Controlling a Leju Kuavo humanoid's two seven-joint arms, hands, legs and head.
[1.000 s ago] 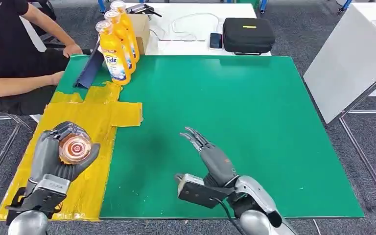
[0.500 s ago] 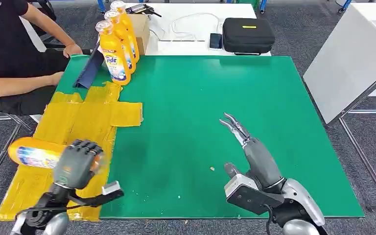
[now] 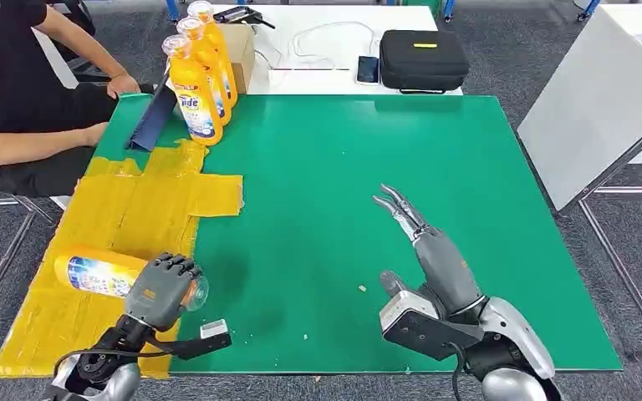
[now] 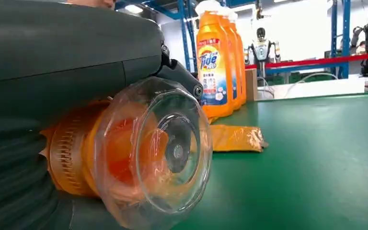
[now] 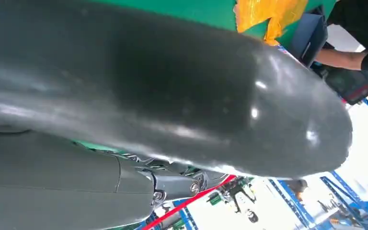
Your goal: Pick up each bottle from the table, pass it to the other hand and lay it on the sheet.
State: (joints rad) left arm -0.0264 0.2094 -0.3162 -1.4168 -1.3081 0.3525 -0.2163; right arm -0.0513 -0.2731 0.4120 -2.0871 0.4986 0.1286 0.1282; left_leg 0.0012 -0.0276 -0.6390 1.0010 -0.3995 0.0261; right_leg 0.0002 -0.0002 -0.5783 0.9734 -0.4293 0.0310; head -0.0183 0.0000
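Observation:
An orange Tide bottle (image 3: 100,274) is held on its side over the yellow sheet (image 3: 138,209), its clear cap pointing toward the green mat. My left hand (image 3: 165,288) grips it around the neck; the left wrist view shows the bottle's cap (image 4: 165,151) sticking out beyond my left hand (image 4: 52,86). Three more orange bottles (image 3: 196,79) stand upright at the mat's far left corner, the same three bottles (image 4: 218,60) appearing behind the cap in the wrist view. My right hand (image 3: 422,242) hovers open over the mat's near right part, fingers stretched forward, holding nothing. My right hand (image 5: 172,96) looms dark and close in its wrist view.
A person sits at the far left with a hand (image 3: 124,83) by the mat corner, next to a blue stand (image 3: 155,117). Behind the mat a white table holds a black case (image 3: 424,58), a phone (image 3: 368,69) and a cardboard box (image 3: 241,50). A white panel (image 3: 593,100) stands at right.
My left hand turned the bottle from upright to lying and brought it down toward the yellow sheet. My right hand rose and moved to the right.

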